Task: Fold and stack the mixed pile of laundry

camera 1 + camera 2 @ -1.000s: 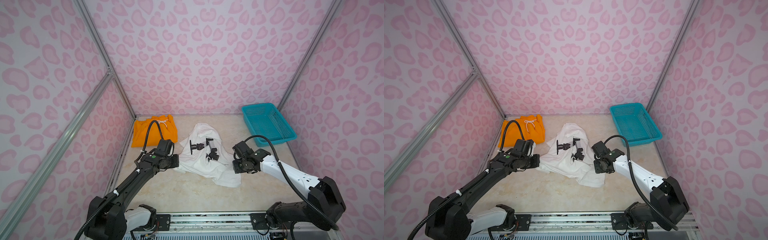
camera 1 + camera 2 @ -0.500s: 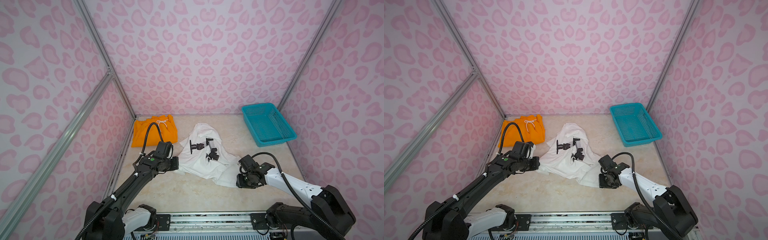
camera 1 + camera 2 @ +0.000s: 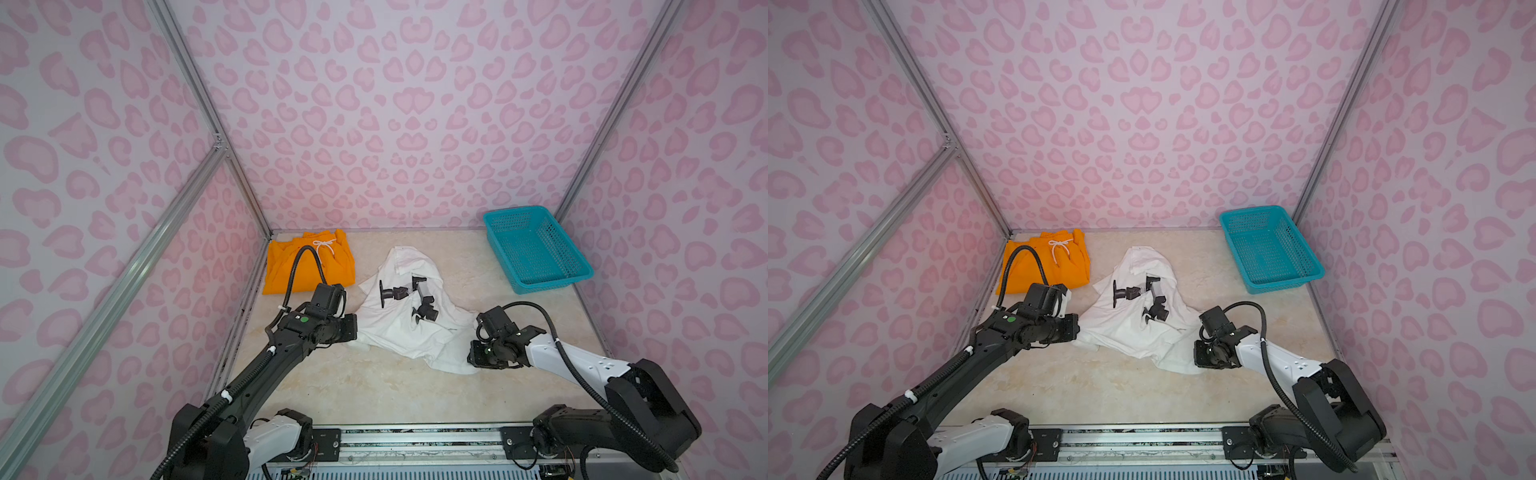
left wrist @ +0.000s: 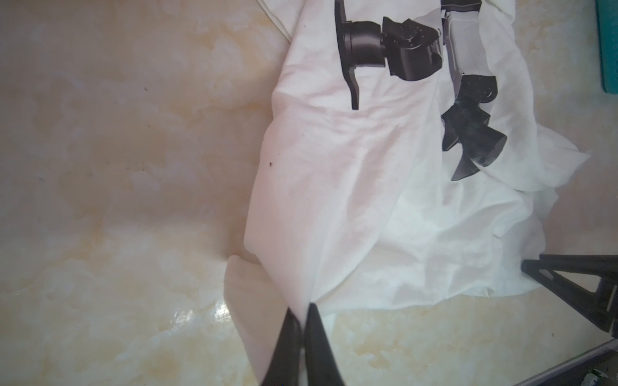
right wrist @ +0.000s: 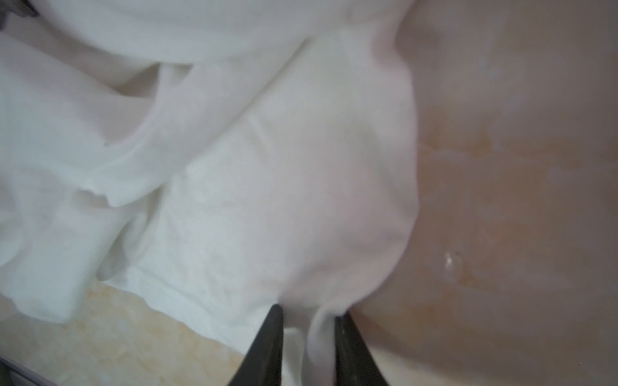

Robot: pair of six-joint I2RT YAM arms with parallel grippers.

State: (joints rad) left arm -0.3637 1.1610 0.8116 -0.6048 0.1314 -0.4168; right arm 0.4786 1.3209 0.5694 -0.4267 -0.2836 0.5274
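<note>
Tabletop [image 3: 374,386] of glossy cream marble, walled by pink-blotched panels [image 3: 395,124]. At its middle lies the crumpled white T-shirt [image 3: 399,332]: my left claw [image 4: 302,310] pinches its edge tight, my right claw [image 5: 309,310] is closing on a thick fold. Smooth orange shorts [image 3: 307,266] lie flat in the far-left corner.

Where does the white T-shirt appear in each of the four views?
In a top view: T-shirt central, beside orange shorts.
In a top view: T-shirt, same place.
Left wrist view: spreading away from left fingers pinching it.
Right wrist view: bunched between right fingers.
Shared landmark: the beige marbled table.
</note>
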